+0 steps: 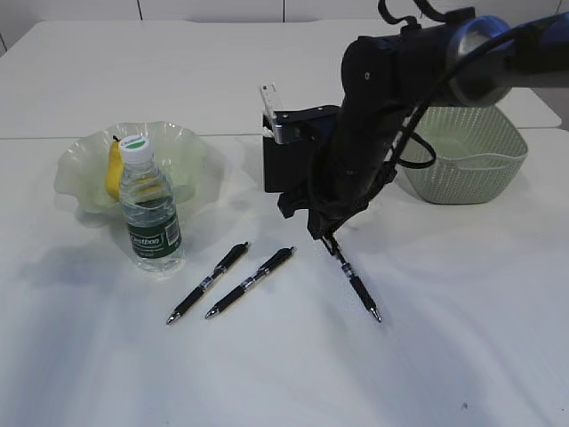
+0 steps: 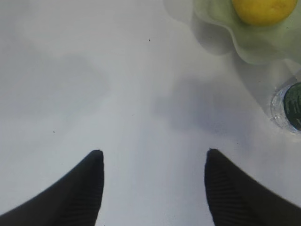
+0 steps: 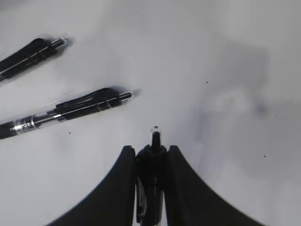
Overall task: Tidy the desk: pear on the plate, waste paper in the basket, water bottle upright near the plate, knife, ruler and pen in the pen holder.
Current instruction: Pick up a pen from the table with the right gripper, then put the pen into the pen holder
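right fingers [image 3: 151,165] pinched shut on the clicker end of a black pen [image 1: 357,287], seen in the right wrist view with the pen's button poking out just past the tips. in the exterior view, that pen slanting down over the white tabletop [image 1: 444,356], tip off the surface, upper end under the right arm [image 1: 391,116]. two more black pens [image 1: 229,283] lying side by side on the tabletop to the left, apart from the held one and from each other.

left fingers [image 2: 94,183] spread wide over bare tabletop, nothing between them; not visible in the exterior view.

yellow pear [image 1: 114,169] in the pale green wavy glass plate [image 1: 182,147] at the left. water bottle [image 1: 149,209] upright just in front of the plate, white cap with green top. black square pen holder [image 1: 283,160] near the middle, partly hidden behind the right arm, something pale sticking up from it; cannot tell what. sage-green perforated basket [image 1: 471,165] at the right rear; contents not clear.
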### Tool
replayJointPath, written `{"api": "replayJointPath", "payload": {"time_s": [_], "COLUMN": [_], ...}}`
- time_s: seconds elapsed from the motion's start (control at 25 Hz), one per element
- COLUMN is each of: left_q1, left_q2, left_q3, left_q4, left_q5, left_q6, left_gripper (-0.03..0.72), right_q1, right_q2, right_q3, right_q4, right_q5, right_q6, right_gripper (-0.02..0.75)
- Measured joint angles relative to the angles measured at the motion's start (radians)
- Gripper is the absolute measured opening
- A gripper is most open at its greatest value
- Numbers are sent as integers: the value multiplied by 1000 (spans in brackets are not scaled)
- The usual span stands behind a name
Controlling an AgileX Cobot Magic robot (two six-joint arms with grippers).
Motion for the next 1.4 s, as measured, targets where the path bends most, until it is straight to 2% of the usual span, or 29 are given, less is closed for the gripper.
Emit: {"api": "replayJointPath", "payload": {"time_s": [0.28, 0.4, 0.68, 1.08, 1.4], "left_q1": [0, 0, 0, 0, 0], "left_q2": [0, 0, 0, 0, 0], "left_q3": [0, 0, 0, 0, 0], "left_q4": [0, 0, 0, 0, 0], "left_q5": [20, 24, 43, 50, 73], "left_q6": [0, 0, 0, 0, 0], "left_gripper": [475, 475, 475, 475, 475], "right_q1": [0, 0, 0, -75, -79], "right_q2": [-182, -221, -224, -224, -222], "right_q3": [245, 300, 311, 313, 313], "right_q4": [0, 1, 2, 43, 47], "right_q5": [-258, -370, -583, -839, -1043], "right_q6": [-62, -71, -79, -81, -79], "right_gripper": [105, 105, 105, 105, 105]}}
